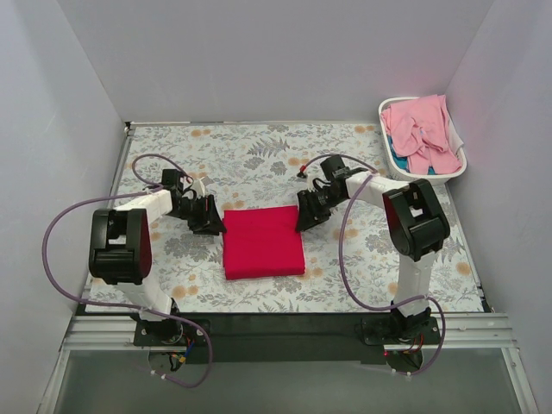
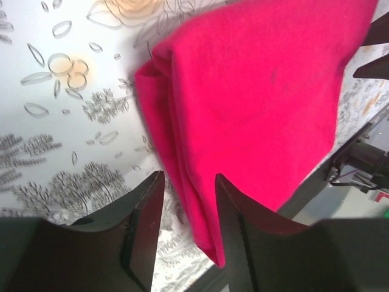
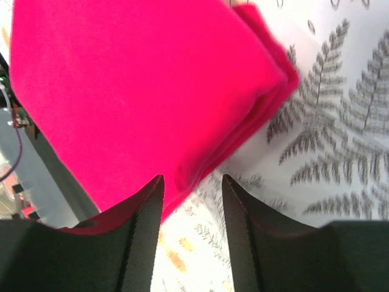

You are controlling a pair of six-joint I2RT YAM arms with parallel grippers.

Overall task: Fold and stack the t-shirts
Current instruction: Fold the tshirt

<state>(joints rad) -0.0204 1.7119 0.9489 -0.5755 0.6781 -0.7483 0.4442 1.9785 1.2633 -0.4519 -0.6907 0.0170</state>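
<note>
A crimson red t-shirt [image 1: 262, 241] lies folded into a flat rectangle on the table's middle. My left gripper [image 1: 216, 224] is open at its left edge; in the left wrist view the shirt [image 2: 255, 91] reaches down between the fingers [image 2: 146, 219], its layered edge in the gap [image 2: 188, 182]. My right gripper [image 1: 304, 219] is open at the shirt's upper right corner; the right wrist view shows the shirt [image 3: 134, 91] with its edge just at the gap [image 3: 191, 182]. Pale pink t-shirts [image 1: 423, 134] lie heaped in the basket.
A white plastic laundry basket [image 1: 395, 164] stands at the back right corner. The table is covered with a floral cloth [image 1: 259, 155]. Grey walls close the left, back and right sides. Purple cables loop by both arms.
</note>
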